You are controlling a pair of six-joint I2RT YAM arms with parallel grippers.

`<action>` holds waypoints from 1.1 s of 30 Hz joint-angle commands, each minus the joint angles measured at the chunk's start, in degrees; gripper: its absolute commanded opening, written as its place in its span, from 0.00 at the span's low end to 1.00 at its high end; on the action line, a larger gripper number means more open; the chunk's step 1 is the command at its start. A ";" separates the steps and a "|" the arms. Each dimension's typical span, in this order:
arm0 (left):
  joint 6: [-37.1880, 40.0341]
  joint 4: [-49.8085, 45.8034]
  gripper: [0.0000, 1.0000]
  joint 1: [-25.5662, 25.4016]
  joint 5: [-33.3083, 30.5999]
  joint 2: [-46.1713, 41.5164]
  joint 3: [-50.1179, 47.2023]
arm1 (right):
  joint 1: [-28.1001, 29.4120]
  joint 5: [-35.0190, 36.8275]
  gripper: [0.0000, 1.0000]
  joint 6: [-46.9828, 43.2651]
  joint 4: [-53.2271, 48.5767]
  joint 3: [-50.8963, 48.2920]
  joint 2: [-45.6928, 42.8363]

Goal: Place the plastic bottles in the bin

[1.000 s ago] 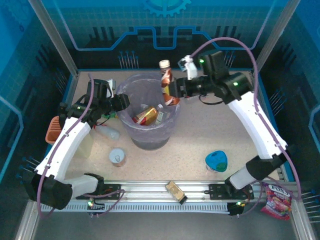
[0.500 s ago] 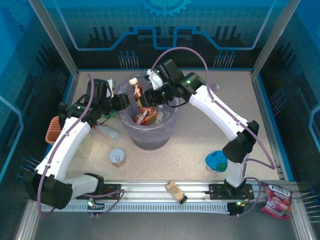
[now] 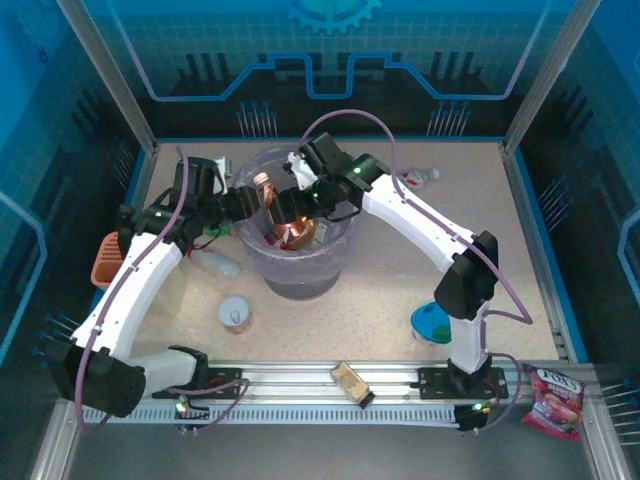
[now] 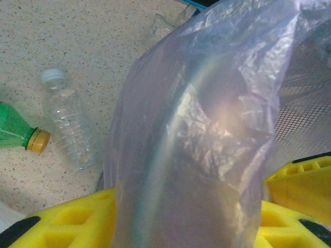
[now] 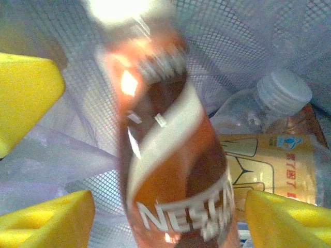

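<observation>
The translucent grey-lavender bin (image 3: 300,262) stands mid-table, lined with a clear bag. My left gripper (image 3: 243,205) is shut on the bin's bag-covered left rim (image 4: 191,155), which fills the space between the yellow fingers (image 4: 57,225). Over the bin's mouth my right gripper (image 3: 292,205) is open. A brown bottle (image 5: 170,170) with a red-gold wrapper hangs blurred between the right gripper's (image 5: 165,219) pads, with a gap on each side. In the top view this brown bottle (image 3: 266,188) is inside the rim. Below it lie a clear bottle (image 5: 282,95) and a yellow-labelled one (image 5: 274,160).
Left of the bin lie a clear bottle (image 4: 67,124) and a green bottle (image 4: 15,135). Another small bottle (image 3: 418,178) lies at the back right. A tin can (image 3: 235,315), an orange basket (image 3: 105,260), a blue dish (image 3: 433,322) and snack packets (image 3: 352,382) sit nearer the front.
My right arm swung left from beside the bin to over its mouth, carrying the brown bottle. Its jaws have since parted and the bottle has come loose. The left arm stayed put.
</observation>
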 commanded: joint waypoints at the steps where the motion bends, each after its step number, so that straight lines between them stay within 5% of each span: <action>1: -0.21 0.36 0.46 -0.05 1.55 1.64 0.52 | 0.94 0.98 0.80 -1.89 -2.37 4.30 0.35; 21: -0.12 0.20 0.46 -0.05 1.75 1.48 0.42 | -0.12 8.36 0.88 -6.02 -10.51 15.14 -5.52; 33: -0.38 0.72 0.46 -0.05 2.34 1.59 0.24 | -19.13 9.73 0.87 -0.24 -4.68 -5.43 -19.96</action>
